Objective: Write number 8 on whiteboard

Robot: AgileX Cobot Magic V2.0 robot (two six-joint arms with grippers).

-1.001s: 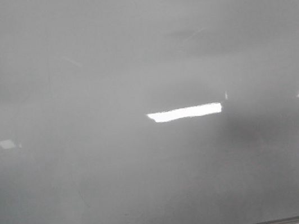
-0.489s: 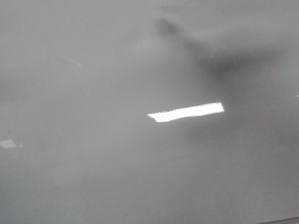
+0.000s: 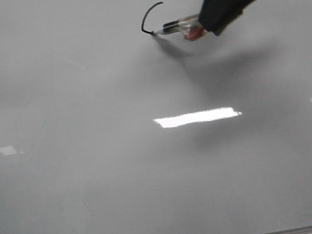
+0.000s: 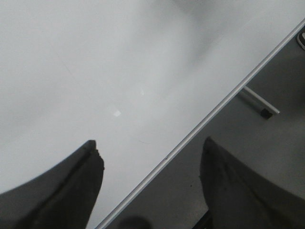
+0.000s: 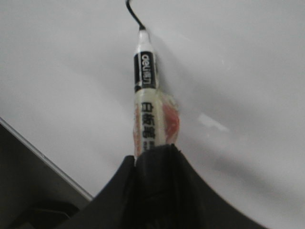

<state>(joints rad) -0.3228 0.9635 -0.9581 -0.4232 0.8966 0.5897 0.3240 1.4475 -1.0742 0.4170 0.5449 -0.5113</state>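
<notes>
The right gripper clamps a marker whose long axis points left, tip touching the whiteboard near the top centre of the front view; the number 8 is only a short curved stroke there; the left gripper hangs open, empty, near the board's edge.

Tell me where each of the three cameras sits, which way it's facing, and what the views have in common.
Front view: faces forward onto the glossy pale grey whiteboard; right end effector enters at upper right, holding the clear black-tipped marker at a short curved black stroke.
Left wrist view: on the left arm, over the board's edge; open left end effector, nothing held.
Right wrist view: on the right arm, looking along the marker.
Shared: front and right wrist views both show marker and stroke.
</notes>
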